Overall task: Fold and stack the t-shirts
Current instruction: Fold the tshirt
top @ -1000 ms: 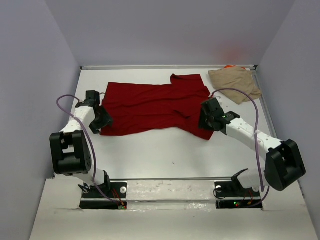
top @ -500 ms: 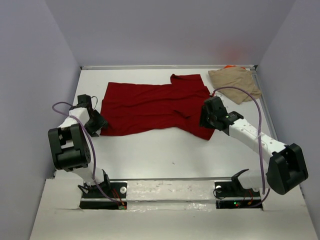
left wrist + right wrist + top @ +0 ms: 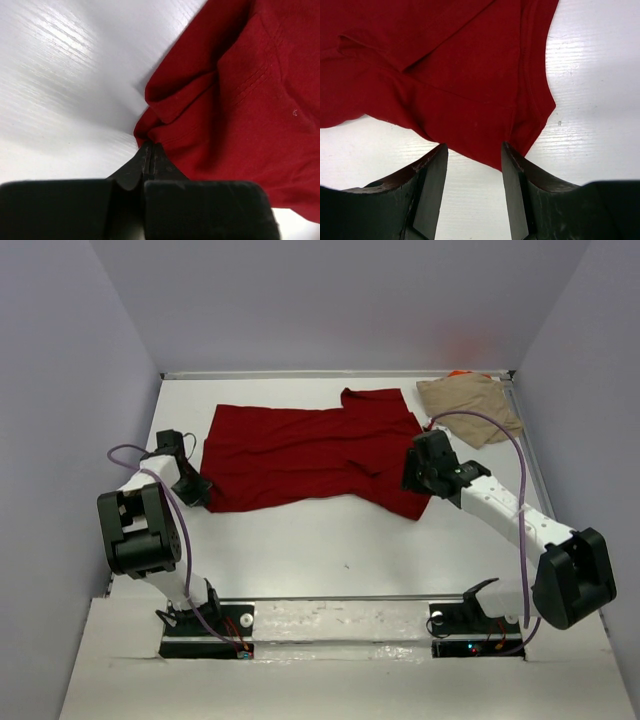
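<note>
Dark red cloth t-shirt [image 3: 300,455] lies on the white bench [image 3: 300,550]; left fingers [image 3: 131,172], previously open, pinch its corner; right fingers [image 3: 431,185] open, empty.

Likely robotics lab cell: white table [image 3: 330,540] boxed by plain grey walls [image 3: 340,300].

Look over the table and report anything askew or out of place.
The dark red t-shirt lies skewed and creased, still unfolded. The tan t-shirt sits folded in the far right corner, a sliver of orange fabric poking out behind it. Nothing looks damaged.
</note>
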